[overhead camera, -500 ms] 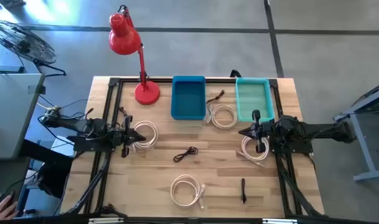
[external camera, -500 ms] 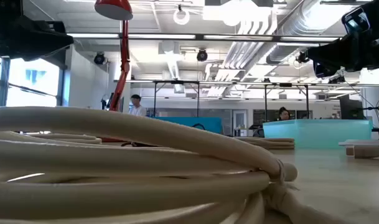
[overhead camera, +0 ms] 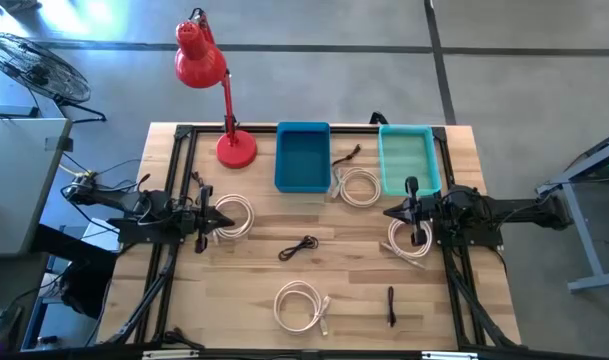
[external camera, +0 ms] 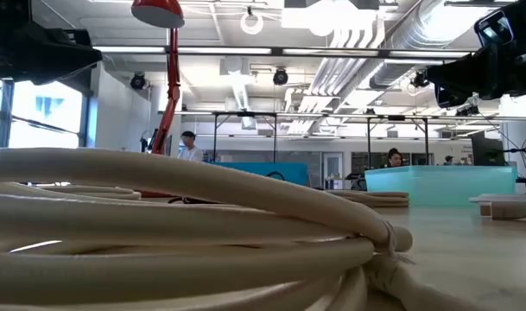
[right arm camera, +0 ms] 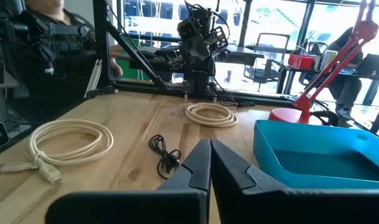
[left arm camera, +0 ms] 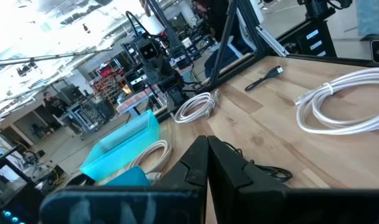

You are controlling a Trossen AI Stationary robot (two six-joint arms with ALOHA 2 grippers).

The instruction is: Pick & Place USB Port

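Note:
Several cables lie flat on the wooden table: white coils [overhead camera: 232,216], [overhead camera: 359,187], [overhead camera: 409,240], [overhead camera: 299,305], a tangled black cable [overhead camera: 299,247] in the middle and a short straight black one [overhead camera: 391,305] near the front. I cannot tell which of them is the USB port. My left gripper [overhead camera: 210,220] is shut and hangs level above the table's left side beside a white coil; its fingers [left arm camera: 208,158] hold nothing. My right gripper [overhead camera: 391,213] is shut above the right side, over another coil, its fingers [right arm camera: 210,158] also bare.
A blue bin [overhead camera: 303,157] and a teal bin [overhead camera: 408,160] stand at the far edge, a thin black cable [overhead camera: 346,155] between them. A red desk lamp [overhead camera: 229,140] stands at the far left. Black frame rails run along both table sides. The front white coil [external camera: 185,225] fills the low view.

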